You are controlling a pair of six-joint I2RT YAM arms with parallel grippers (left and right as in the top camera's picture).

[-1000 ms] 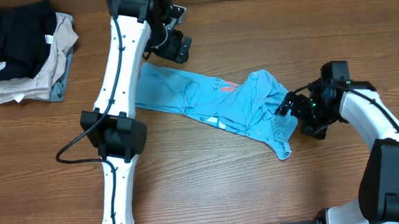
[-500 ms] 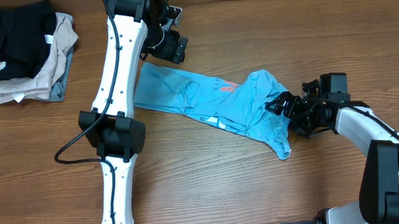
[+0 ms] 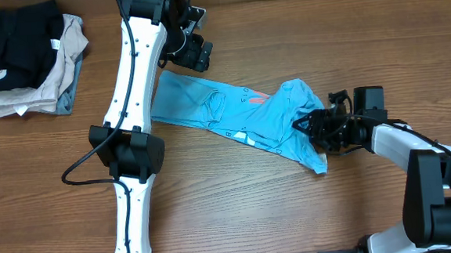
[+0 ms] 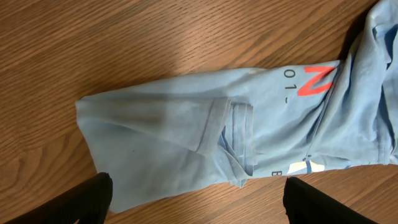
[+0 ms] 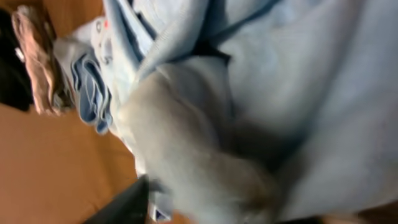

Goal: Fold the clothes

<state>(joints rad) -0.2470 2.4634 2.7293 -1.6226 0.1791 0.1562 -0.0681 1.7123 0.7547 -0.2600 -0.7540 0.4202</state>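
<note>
Sky-blue T-shirt (image 3: 240, 114) lies crumpled in a long diagonal strip across the middle of the wooden table (image 3: 293, 209), flatter at its left end and bunched into a heap at its right end. Red-orange print (image 4: 317, 81) shows on the flatter part in the left wrist view.

At the heap, the right claw (image 3: 308, 128) lies low and is pushed into the cloth, touching its right edge. In the right wrist view, blue fabric fills most of the frame and only 1 dark finger (image 5: 121, 204) shows at the bottom, so I cannot tell whether this claw is clamped on the cloth or merely pressed against it.

Over the shirt's left end, the left claw (image 3: 195, 56) hangs above the far edge. Its 2 fingers (image 4: 87, 199) stand wide apart at the bottom corners of the left wrist view, holding nothing.

A black garment (image 3: 12, 41) sits on a beige garment (image 3: 64, 50) at the table's far left corner, well apart from the shirt.
</note>
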